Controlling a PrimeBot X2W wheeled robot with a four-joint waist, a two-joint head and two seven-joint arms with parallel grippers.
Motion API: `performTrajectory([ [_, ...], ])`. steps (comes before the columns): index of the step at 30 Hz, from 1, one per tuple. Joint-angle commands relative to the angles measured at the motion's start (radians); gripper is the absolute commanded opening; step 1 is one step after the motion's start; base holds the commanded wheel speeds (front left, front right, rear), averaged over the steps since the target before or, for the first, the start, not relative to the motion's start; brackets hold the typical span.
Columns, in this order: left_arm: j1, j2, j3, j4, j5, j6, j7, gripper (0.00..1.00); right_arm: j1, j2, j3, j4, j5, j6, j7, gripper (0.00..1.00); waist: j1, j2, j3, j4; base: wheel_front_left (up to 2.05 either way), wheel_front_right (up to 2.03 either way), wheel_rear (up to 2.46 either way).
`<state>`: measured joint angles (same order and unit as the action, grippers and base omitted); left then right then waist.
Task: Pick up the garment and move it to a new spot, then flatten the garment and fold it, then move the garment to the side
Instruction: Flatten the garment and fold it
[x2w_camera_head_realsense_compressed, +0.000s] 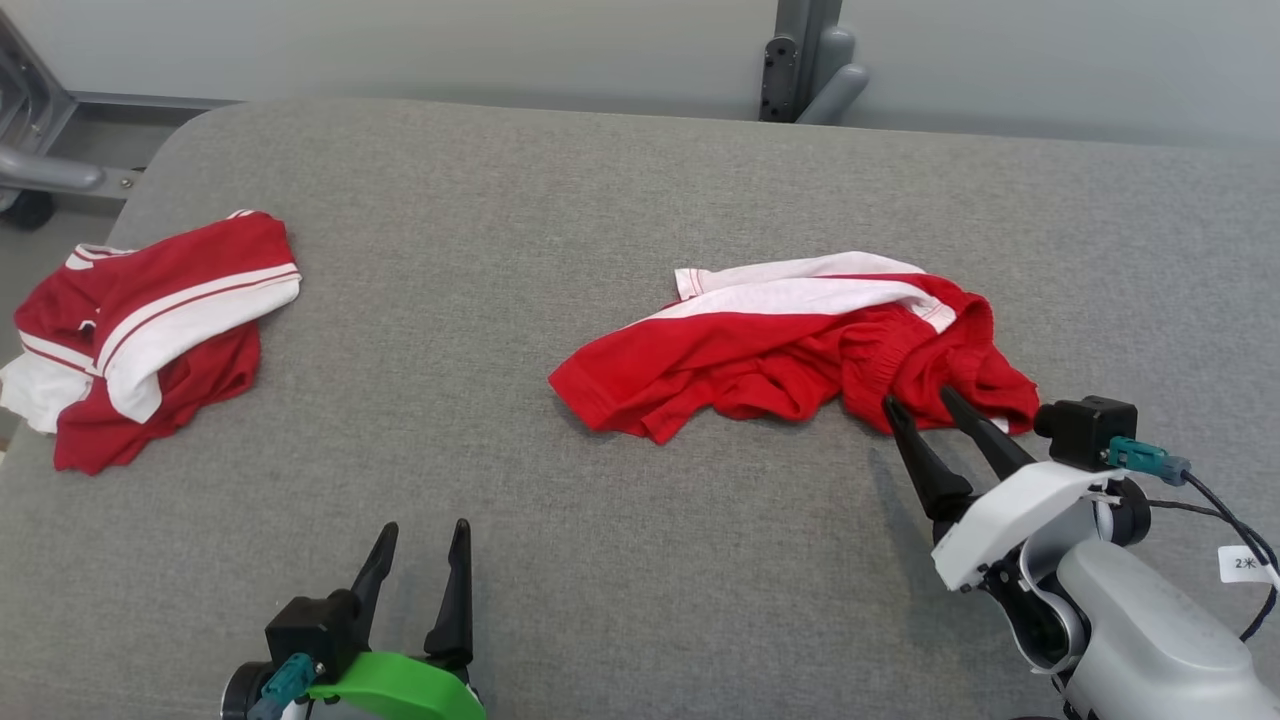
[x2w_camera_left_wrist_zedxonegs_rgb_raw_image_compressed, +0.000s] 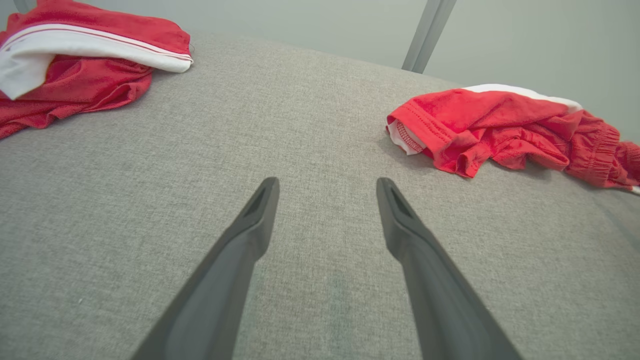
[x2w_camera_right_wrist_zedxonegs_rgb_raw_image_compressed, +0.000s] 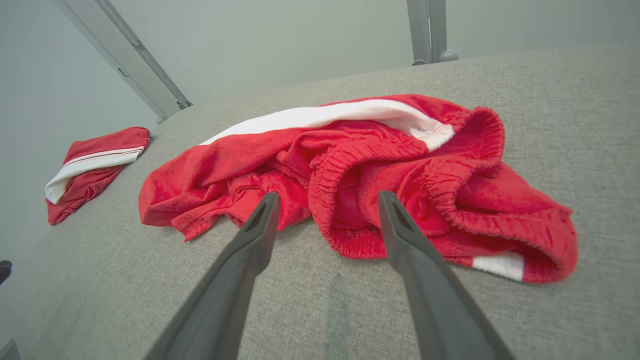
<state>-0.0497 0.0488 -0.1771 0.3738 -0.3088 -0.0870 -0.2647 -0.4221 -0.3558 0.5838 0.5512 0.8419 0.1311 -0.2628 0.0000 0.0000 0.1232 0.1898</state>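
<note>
Left gripper (x2w_camera_head_realsense_compressed: 426, 525): nearest to me, low at the left, above the bare grey padded surface (x2w_camera_head_realsense_compressed: 600, 200). Its two dark fingers stand wide apart and nothing is between them. It is well apart from both garments.
Left wrist: a bright green part (x2w_camera_head_realsense_compressed: 400, 690) sits just behind the black finger base.
Right gripper (x2w_camera_head_realsense_compressed: 917, 396): at the right side, fingers pointing up and to the left toward the red shorts (x2w_camera_head_realsense_compressed: 760, 360). The fingers are spread and released; no cloth is pinched between them. The tips are at the near edge of the shorts, by the gathered waistband; I cannot tell if they touch the cloth.
Red shorts: they lie crumpled on the padded surface, right of the middle. A broad white stripe runs along the far side. The elastic waistband is turned toward the right gripper and gapes open. One red leg hem points to the left.
Second garment (x2w_camera_head_realsense_compressed: 150, 330): red with white stripes, bunched at the far left edge of the surface, well apart from the shorts.
Background: a grey metal post (x2w_camera_head_realsense_compressed: 810, 60) stands behind the surface, before a pale wall.
Right wrist: a black cable with a small white tag (x2w_camera_head_realsense_compressed: 1245, 563) hangs beside it.
</note>
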Motion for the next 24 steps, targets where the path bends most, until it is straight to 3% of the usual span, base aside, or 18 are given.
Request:
performTrajectory([
  [1, 0.014, 0.003, -0.001, 0.0, 0.004, -0.002, 0.001, 1.0, -0.022, 0.009, -0.01, 0.024, -0.023, -0.001, -0.003, 1.0, 0.0, 0.0, 0.009, 0.029, 0.0, 0.0, 0.0],
  [11, 0.023, 0.003, 0.008, 0.003, 0.002, -0.004, 0.001, 1.0, -0.089, 0.075, -0.005, 0.167, -0.101, -0.001, -0.003, 1.0, 0.0, 0.0, 0.021, 0.077, 0.0, 0.0, 0.0],
  [13, 0.027, 0.003, 0.013, 0.002, 0.0, -0.001, 0.001, 1.0, -0.092, 0.08, 0.008, 0.162, -0.105, -0.001, -0.003, 0.16, 0.0, 0.0, 0.022, 0.073, 0.0, 0.0, 0.0],
  [14, 0.03, 0.003, 0.016, 0.001, -0.002, 0.001, 0.001, 1.0, -0.091, 0.079, 0.013, 0.158, -0.106, -0.001, -0.003, 0.0, 0.0, 0.0, 0.022, 0.068, 0.0, 0.0, 0.0],
  [24, 0.035, 0.003, -0.001, 0.012, -0.017, 0.003, 0.001, 1.0, -0.004, 0.012, 0.033, 0.093, -0.099, -0.001, -0.003, 0.0, 0.0, 0.0, -0.009, -0.015, 0.0, 0.0, 0.0],
])
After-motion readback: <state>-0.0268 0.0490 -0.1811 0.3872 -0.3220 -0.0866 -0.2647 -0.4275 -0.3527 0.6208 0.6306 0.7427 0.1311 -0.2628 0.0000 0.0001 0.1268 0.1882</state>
